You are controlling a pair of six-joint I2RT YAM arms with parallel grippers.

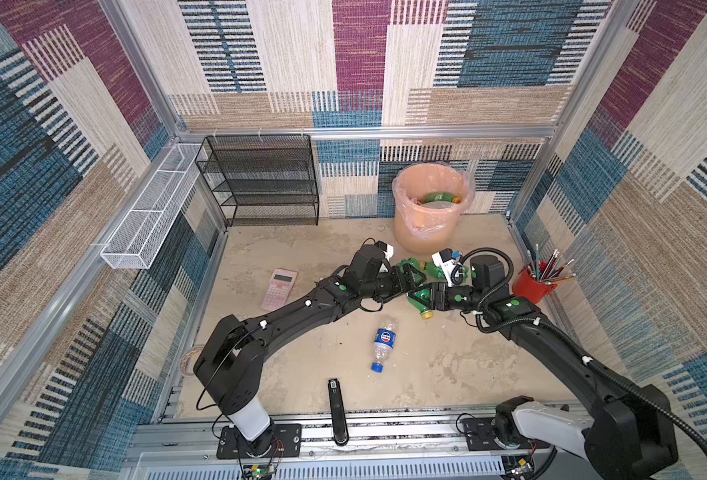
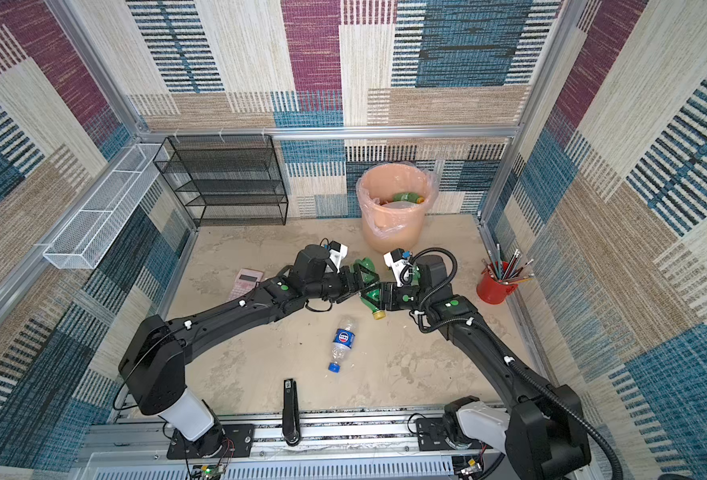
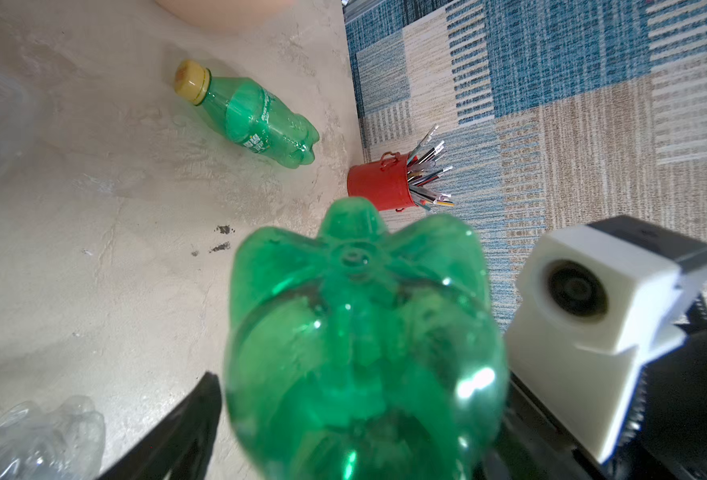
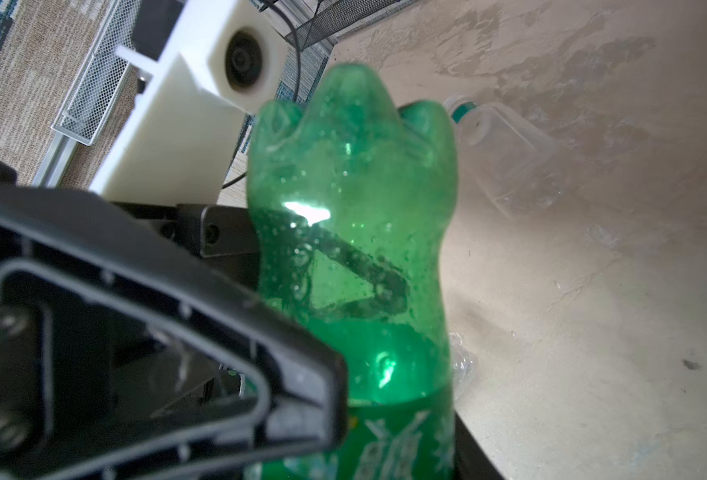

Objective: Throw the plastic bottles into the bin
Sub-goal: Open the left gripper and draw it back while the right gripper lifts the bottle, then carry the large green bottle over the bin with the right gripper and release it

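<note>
Two pincers meet on one green ribbed plastic bottle with a yellow cap (image 1: 423, 306) at the middle of the sandy worktop (image 1: 447, 365). The right pincer (image 1: 424, 296) clamps its labelled section. The left pincer (image 1: 413, 279) stands spread around its base. This is evidently a handover toward the rear peach-orange lined bin (image 1: 422, 232). Jaw contact is obscured in both top views; the bin's contents are mostly hidden.

Green bottle (image 1: 420, 301) held, second green bottle (image 3: 256, 118) lying near peach bin (image 1: 426, 232), clear blue-capped bottle (image 1: 384, 343) lying mid-table
</note>
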